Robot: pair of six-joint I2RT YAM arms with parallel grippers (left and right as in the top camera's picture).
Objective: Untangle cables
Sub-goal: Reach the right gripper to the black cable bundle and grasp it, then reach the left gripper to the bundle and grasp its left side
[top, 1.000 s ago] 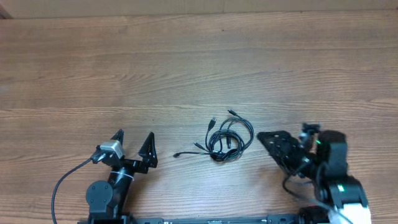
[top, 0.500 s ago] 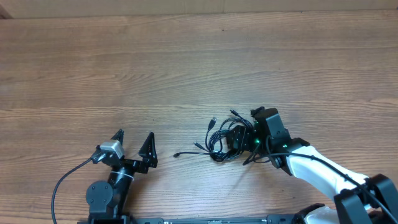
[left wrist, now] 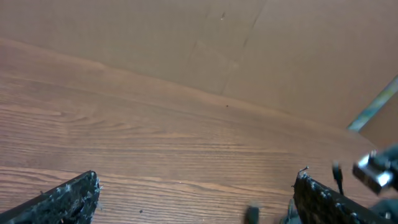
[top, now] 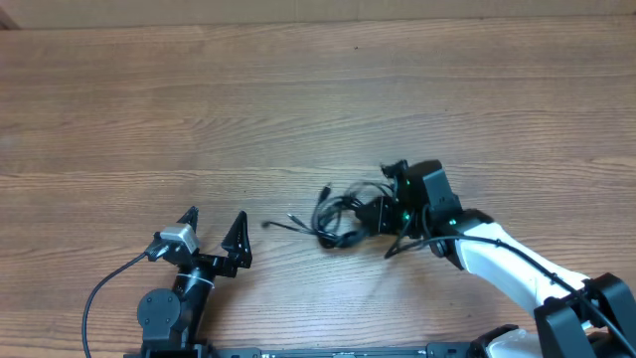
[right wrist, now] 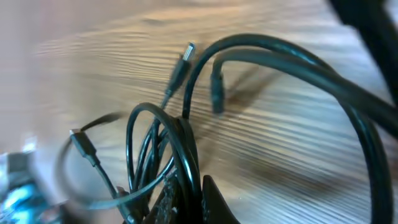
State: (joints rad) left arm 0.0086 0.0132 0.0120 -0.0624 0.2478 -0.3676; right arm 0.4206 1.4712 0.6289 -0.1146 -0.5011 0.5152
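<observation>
The cables (top: 333, 212) lie as one tangled black bundle on the wooden table, right of centre, with a loose plug end (top: 270, 224) trailing left. My right gripper (top: 374, 213) is shut on the right side of the bundle. In the right wrist view several strands of the cables (right wrist: 180, 140) run down between the shut jaws of the gripper (right wrist: 189, 202), and plug tips (right wrist: 185, 55) stick up from the loops. My left gripper (top: 215, 213) stands open and empty to the left of the bundle, apart from it; both wide-spread fingers (left wrist: 71, 196) show over bare wood.
The wooden table (top: 298, 109) stretches far behind both arms. A thicker black wire (top: 99, 293) curls from the left arm's base at the near edge. The white right arm (top: 497, 264) reaches in from the lower right. A brown wall (left wrist: 186, 37) backs the table.
My right arm swung out from the lower right to the bundle, shut on it and dragged it a little left, shifting the loops. The left arm has not moved.
</observation>
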